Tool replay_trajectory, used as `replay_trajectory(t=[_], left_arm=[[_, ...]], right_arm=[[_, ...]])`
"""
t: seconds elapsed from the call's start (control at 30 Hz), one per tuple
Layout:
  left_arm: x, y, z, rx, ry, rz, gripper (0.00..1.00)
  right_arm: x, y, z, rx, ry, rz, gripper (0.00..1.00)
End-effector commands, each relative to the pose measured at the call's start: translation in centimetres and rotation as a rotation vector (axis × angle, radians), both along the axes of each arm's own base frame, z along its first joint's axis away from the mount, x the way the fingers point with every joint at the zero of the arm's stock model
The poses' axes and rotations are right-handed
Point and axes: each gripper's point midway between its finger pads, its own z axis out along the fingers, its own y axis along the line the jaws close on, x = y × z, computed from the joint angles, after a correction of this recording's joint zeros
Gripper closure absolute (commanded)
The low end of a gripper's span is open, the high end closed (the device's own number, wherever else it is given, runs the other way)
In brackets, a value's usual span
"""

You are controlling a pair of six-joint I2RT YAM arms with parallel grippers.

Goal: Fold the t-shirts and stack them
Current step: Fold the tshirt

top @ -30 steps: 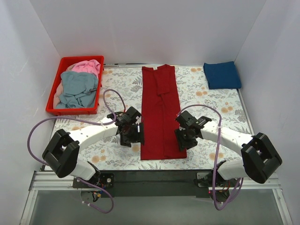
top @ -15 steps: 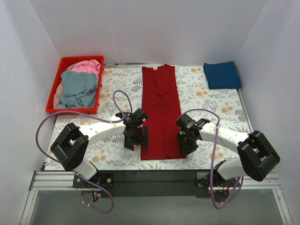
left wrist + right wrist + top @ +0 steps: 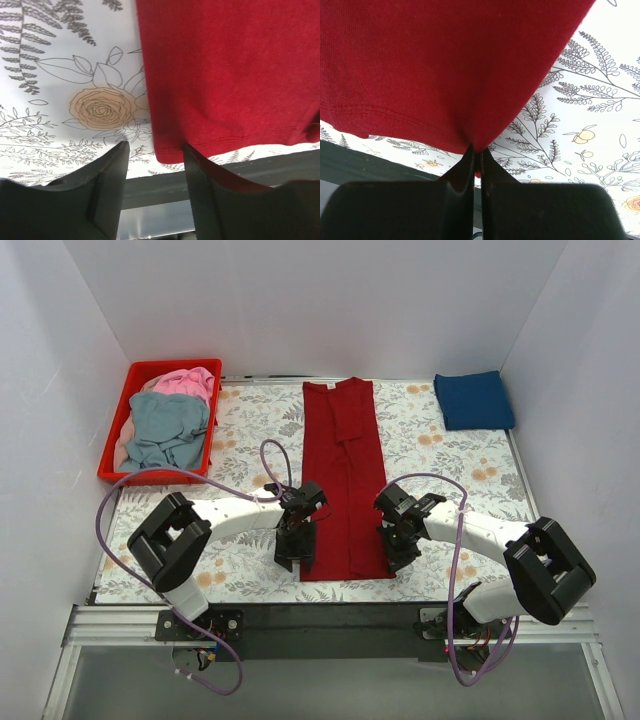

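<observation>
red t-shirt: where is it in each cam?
Top external: red t-shirt, centre, long strip running far to near.
Left wrist: upper right; its near corner inside the open left claw.
Right wrist: upper left; right claw pinches its corner.
Shared landmark: the near hem.

Plain white walls (image 3: 300, 300) enclose the counter (image 3: 250, 420) on three sides; its top carries a leaf-and-flower print, with a black strip (image 3: 330, 618) along the near edge.
</observation>
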Motion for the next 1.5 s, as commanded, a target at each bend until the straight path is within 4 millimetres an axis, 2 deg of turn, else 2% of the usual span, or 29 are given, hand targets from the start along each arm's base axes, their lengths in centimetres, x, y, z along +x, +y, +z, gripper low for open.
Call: replay_trajectory(t=[0.0, 0.23, 0.37, 0.4, 0.47, 0.57, 0.6, 0.8, 0.87, 1.07, 1.13, 1.23, 1.27, 1.33, 1.37, 1.4, 1.43, 1.47], left_arm=[[-0.1, -1.2, 0.8, -0.027, 0.002, -0.012, 0.56], [-0.2, -1.9, 0.4, -0.022, 0.011, -0.04, 0.57], [-1.1, -1.4, -0.8, 0.015, 0.054, -0.041, 0.57], [-1.2, -1.4, -1.0, 0.024, 0.061, -0.045, 0.62], [-1.9, -1.0, -1.7, 0.065, 0.084, -0.06, 0.64], [-2.2, -0.8, -2.2, 0.087, 0.097, -0.07, 0.78], [-2.2, -0.7, -2.2, 0.091, 0.098, -0.067, 0.8], [-2.1, -0.5, -1.7, 0.094, 0.083, -0.062, 1.0], [-2.4, -0.4, -1.3, 0.086, 0.085, -0.055, 1.0], [-5.1, 0.6, 0.8, 0.053, 0.111, -0.048, 1.0], [-5.1, 0.6, 1.4, 0.03, 0.098, -0.045, 1.0], [-3.5, -0.2, 2.0, 0.016, 0.054, -0.037, 1.0], [-2.2, -1.1, 2.5, -0.002, 0.013, -0.034, 1.0], [0.2, -1.7, 3.4, -0.025, -0.039, -0.009, 1.0], [2.1, -2.6, 4.5, -0.057, -0.088, 0.005, 1.0], [3.6, -2.4, 4.8, -0.052, -0.131, 0.024, 1.0], [5.6, -1.9, 5.2, -0.056, -0.167, 0.054, 1.0], [7.2, -2.0, 5.7, -0.075, -0.204, 0.073, 1.0]], right_arm=[[-0.7, -0.6, -1.1, -0.028, 0.018, 0.014, 0.99], [-0.8, -0.6, -1.1, -0.024, 0.018, 0.021, 0.99], [-0.8, -0.5, -1.0, -0.02, 0.018, 0.02, 0.99], [-0.8, -0.6, -1.0, -0.021, 0.019, 0.018, 0.99], [-0.8, -0.6, -1.0, -0.02, 0.018, 0.018, 0.99], [-0.8, -0.6, -0.9, -0.017, 0.016, 0.02, 0.99], [-0.9, -0.6, -1.0, -0.018, 0.018, 0.019, 0.99], [-1.2, -0.1, -0.6, 0.014, 0.032, 0.034, 0.99], [-2.3, 0.1, -0.2, 0.044, 0.069, 0.056, 0.99], [-5.6, 0.0, 1.4, 0.109, 0.148, 0.104, 0.99], [-5.9, -0.3, 1.8, 0.109, 0.148, 0.11, 0.99], [-3.9, -0.3, 3.1, 0.083, 0.069, 0.121, 0.99], [-2.7, -0.3, 3.5, 0.068, 0.042, 0.11, 0.99], [0.1, 0.8, 5.2, 0.085, -0.039, 0.114, 0.99], [1.6, 0.5, 5.6, 0.069, -0.078, 0.089, 0.99], [2.7, 0.5, 6.0, 0.062, -0.105, 0.1, 0.99], [4.5, 1.2, 7.4, 0.08, -0.156, 0.102, 0.99], [5.9, 0.7, 7.3, 0.053, -0.168, 0.082, 0.99]])
